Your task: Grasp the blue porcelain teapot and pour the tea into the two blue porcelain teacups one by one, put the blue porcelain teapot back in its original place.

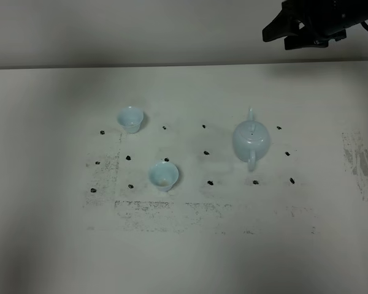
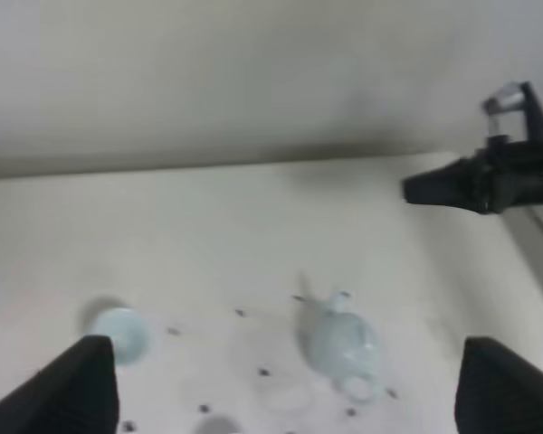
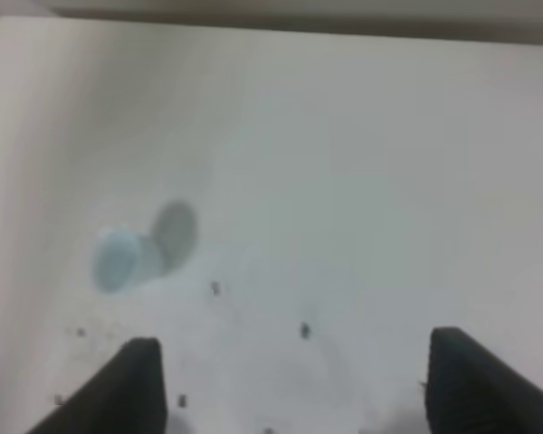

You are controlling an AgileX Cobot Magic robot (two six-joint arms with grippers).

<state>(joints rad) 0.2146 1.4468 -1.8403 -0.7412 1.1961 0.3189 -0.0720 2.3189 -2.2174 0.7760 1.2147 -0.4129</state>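
- Left wrist view: the left gripper (image 2: 285, 366) hangs high above the table (image 2: 208, 235). Its 2 dark fingers (image 2: 81, 393) are spread wide, with nothing between them.
- Exterior high view, left part: the 2 cups stand upright and apart from each other. The far teacup (image 1: 130, 118) is further left. The near teacup (image 1: 164, 175) sits right of it and closer to the front edge. I cannot tell whether either holds tea.
- Small black marks (image 1: 207, 152) dot the table in rough rows between the cups and the pot.
- Right of centre, the blue porcelain teapot (image 1: 251, 142) stands upright with its lid (image 1: 253, 130) on. It is well apart from both cups. Its spout (image 1: 250, 115) points to the far edge and its loop handle (image 1: 251, 162) to the near edge.
- Handling, as I judge it: the pot is glazed, so it is hard, slippery and easy to chip. It is the heaviest piece here, more so if filled.
- The loop handle is the place to take hold. The round body offers no purchase, and the lid could slide off in a steep tilt.
- Top right, the right gripper (image 1: 297, 30) hovers over the table's far edge, well apart from the teapot.
- In the right wrist view its 2 fingers (image 3: 136, 389) stand wide apart and hold nothing.
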